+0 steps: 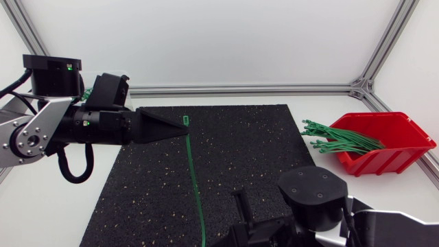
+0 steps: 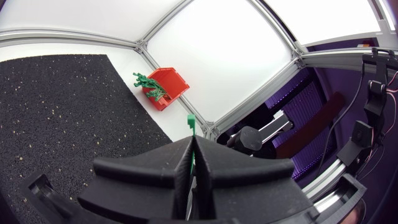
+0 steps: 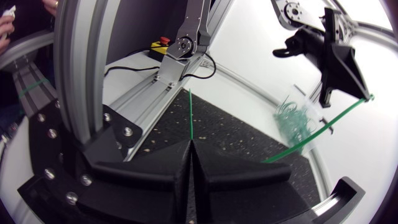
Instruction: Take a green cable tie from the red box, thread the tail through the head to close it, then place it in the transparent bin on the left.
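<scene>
black mat (image 1: 254, 147), green cable tie (image 1: 193, 171) over its middle, ends clenched in left tool (image 1: 182, 125), right tool (image 3: 191, 143)

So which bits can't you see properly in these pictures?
1. Head view: the lower edge cuts off most of the right gripper and the green cable tie's far end.
2. Head view: the left arm hides most of the transparent bin. The right wrist view has more of it, small and hazy.
3. Left wrist view: the left gripper covers most of the tie.
4. Red box: its spare ties are too tangled to count.

Bright, even light, faint shadows; wrist views bow at the edges, the left pincer (image 2: 191, 140) slightly soft.
</scene>
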You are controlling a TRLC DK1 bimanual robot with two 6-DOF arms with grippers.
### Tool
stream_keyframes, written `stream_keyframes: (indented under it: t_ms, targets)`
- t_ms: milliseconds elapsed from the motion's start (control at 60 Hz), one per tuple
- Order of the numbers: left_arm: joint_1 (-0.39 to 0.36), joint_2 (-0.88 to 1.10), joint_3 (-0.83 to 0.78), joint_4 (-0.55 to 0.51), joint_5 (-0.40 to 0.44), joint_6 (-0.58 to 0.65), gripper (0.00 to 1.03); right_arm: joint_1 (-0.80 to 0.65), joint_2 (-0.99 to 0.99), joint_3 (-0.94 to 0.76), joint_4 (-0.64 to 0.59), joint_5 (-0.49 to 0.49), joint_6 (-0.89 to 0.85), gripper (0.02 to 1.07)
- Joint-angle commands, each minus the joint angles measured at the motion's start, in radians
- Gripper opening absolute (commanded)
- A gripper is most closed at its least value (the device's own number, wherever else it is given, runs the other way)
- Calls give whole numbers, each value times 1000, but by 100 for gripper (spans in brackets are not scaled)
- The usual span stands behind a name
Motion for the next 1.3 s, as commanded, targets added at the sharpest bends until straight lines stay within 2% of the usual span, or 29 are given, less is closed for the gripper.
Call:
stream_keyframes:
  t_ms: [0,200,250,417,533,717,1050,1283]
  targets:
    - [-30,-55,-33,-2,-11,-9,4,8,-89,77,-125,-15,108,8]
    - [-101,-158,-62,0,-63,-40,4,8,-191,252,-479,-46,249,8]
    - [-113,-178,-67,6,-75,-57,4,6,-225,283,-530,-69,316,8]
    - [-172,-247,-79,15,-109,-101,4,-26,-309,324,-544,-145,692,8]
    - [-221,-302,-85,40,-147,-155,4,-32,-340,358,-579,-236,868,8]
    - [-322,-359,-88,70,-259,-210,4,-79,-345,435,-616,-336,1120,8]
    - [-438,-478,-122,80,-413,-279,4,-106,-316,559,-709,-392,1385,8]
    - [-443,-549,-160,93,-448,-290,4,-112,-279,639,-739,-398,1574,8]
